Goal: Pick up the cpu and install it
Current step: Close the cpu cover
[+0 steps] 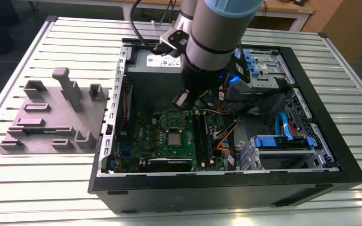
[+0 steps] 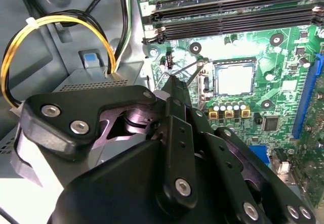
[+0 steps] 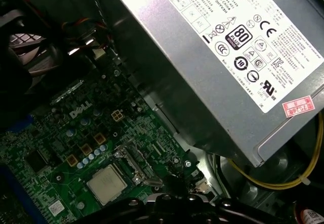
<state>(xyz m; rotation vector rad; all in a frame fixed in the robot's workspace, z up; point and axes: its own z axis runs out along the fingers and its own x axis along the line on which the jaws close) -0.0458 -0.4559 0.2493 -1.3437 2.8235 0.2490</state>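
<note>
A slatted metal bench (image 1: 36, 188) carries an open black computer case (image 1: 231, 188), with a grey moulded tray (image 1: 49, 122) lying just beside it on the exterior view's left. Inside the case a green motherboard (image 1: 162, 141) covers the floor, a grey power-supply box (image 3: 228, 57) with a white label sits at the far end, and blue-handled drive bays (image 1: 282, 141) stand on the exterior view's right. The robot arm (image 1: 216, 42) reaches down from above into the far half of the case, over the board. Its black tool (image 2: 174, 90) hangs just above the board, its tip close to the socket's metal lever (image 2: 190, 72); the tool is clenched shut, and nothing shows in its grasp. The cpu (image 1: 176, 138) lies flat in the motherboard socket, a small square chip with a pale silver-grey metal top that catches the light, framed by the darker socket edge, in both wrist views (image 2: 234, 78) (image 3: 106, 183). Yellow and black cables (image 2: 61, 24) loop near the power supply.
</note>
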